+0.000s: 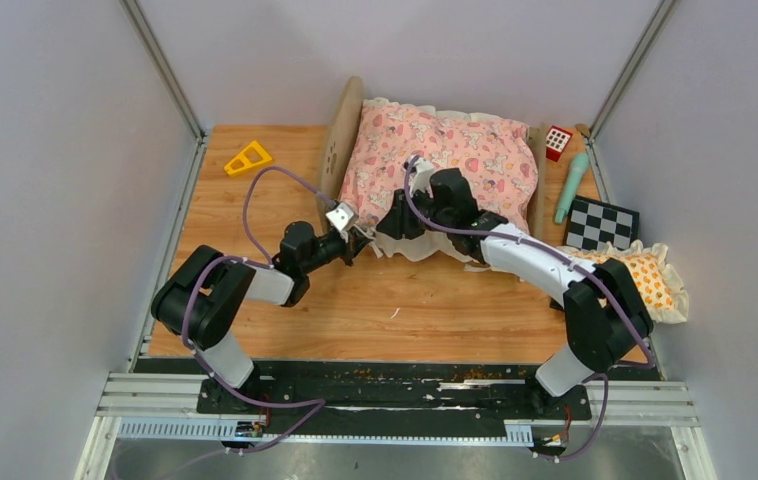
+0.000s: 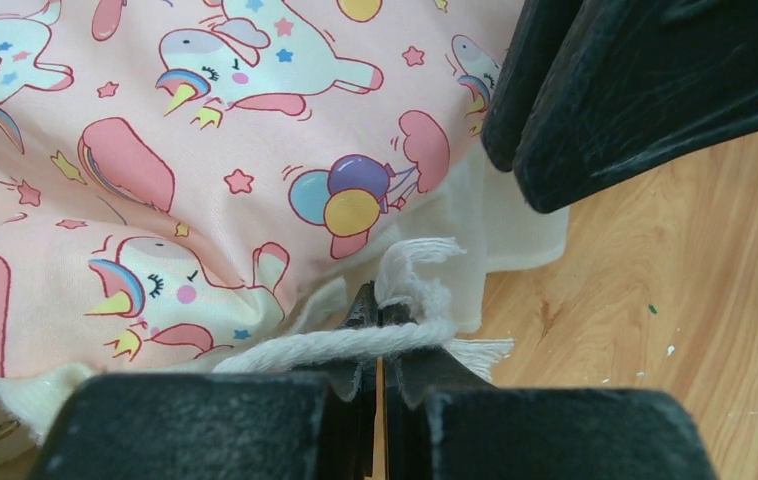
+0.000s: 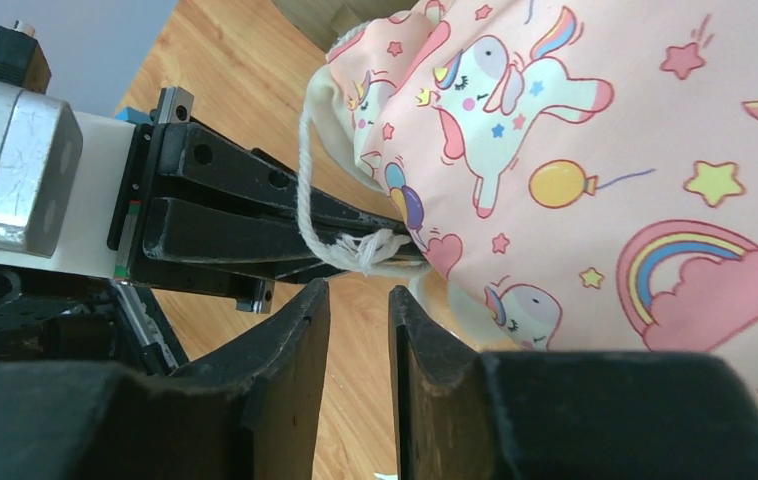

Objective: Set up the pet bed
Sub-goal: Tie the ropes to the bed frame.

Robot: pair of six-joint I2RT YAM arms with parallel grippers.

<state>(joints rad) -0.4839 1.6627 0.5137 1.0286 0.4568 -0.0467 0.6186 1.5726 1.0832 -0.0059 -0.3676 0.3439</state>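
- The pet bed (image 1: 343,135) stands at the far edge of the bench (image 1: 405,300), its pink quilt (image 1: 475,155) spread over it.
- The left gripper (image 1: 363,236) and right gripper (image 1: 392,222) meet at the quilt's near-left corner.
- 1 orange pillow (image 1: 647,280) lies far right, beside a checkerboard (image 1: 601,224).

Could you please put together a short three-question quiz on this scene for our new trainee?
1. True or false: the left gripper is shut on the white cord at the edge of the quilt.
2. The right gripper's jaws are: A) clamped on the quilt; B) apart with nothing between them; C) fully shut and empty.
3. Fill in: the yellow triangle lies on the robot's ___ side of the headboard.
Key: 1 true; 2 B; 3 left.
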